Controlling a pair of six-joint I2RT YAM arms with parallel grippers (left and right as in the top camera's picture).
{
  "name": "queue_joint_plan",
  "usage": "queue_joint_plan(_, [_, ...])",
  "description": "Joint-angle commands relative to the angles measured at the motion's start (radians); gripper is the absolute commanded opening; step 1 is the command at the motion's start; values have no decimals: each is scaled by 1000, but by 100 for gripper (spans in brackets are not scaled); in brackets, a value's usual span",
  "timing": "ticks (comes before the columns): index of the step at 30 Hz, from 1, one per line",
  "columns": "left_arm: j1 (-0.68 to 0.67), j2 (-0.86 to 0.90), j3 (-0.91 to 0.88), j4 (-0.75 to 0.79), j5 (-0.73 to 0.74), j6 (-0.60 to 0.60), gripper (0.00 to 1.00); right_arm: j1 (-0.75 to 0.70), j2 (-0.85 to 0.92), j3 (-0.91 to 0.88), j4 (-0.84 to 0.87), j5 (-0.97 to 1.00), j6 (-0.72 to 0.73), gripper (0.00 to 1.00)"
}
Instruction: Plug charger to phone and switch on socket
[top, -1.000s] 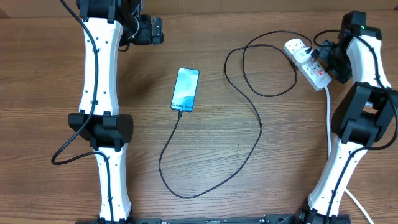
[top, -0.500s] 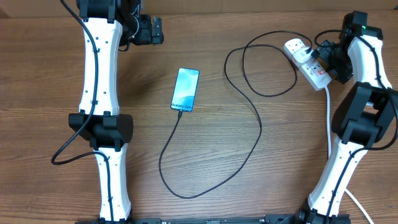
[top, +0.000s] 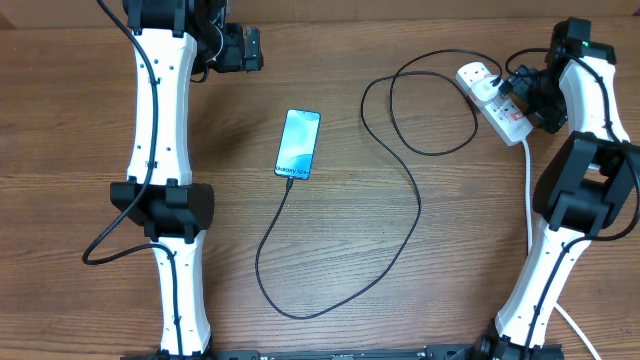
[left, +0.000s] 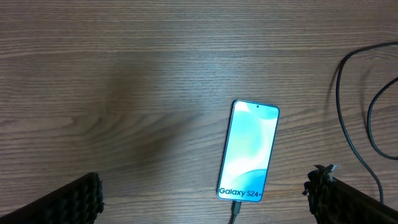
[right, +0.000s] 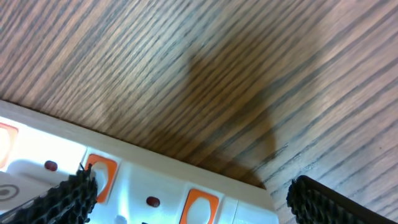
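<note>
Wooden table (top: 80, 150) bears the phone (top: 299, 144), charger (top: 418, 200) at its base. Right tool (right: 199, 202) gapes wide over the socket (top: 512, 122); left tool (left: 208, 202) gapes wide, empty.

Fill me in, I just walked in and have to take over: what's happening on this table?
The phone lies flat, screen lit, with the charger apparently plugged into its bottom edge; its cable loops over to the socket at the far right. The right gripper hovers open over the socket's switches, holding nothing; whether they are on is unclear. The left gripper, open and empty, sits apart from the phone, far left.
</note>
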Motion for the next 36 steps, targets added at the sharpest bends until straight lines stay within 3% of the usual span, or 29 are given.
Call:
queue_joint_plan(1, [2,-5,2,1,-14,-6,100,22,71,-20,-19,-64,-53,100])
queue_joint_plan(13, [2,-5,2,1,-14,-6,100,-14,-62,77,-164,-64,-17,100])
queue_joint_plan(27, [2,-5,2,0,-14,-6,100,-11,-656,85,-471,-71,28,100])
queue_joint_plan(36, [2,-5,2,1,-14,-6,100,173,-986,-37,-557,-16,43,100])
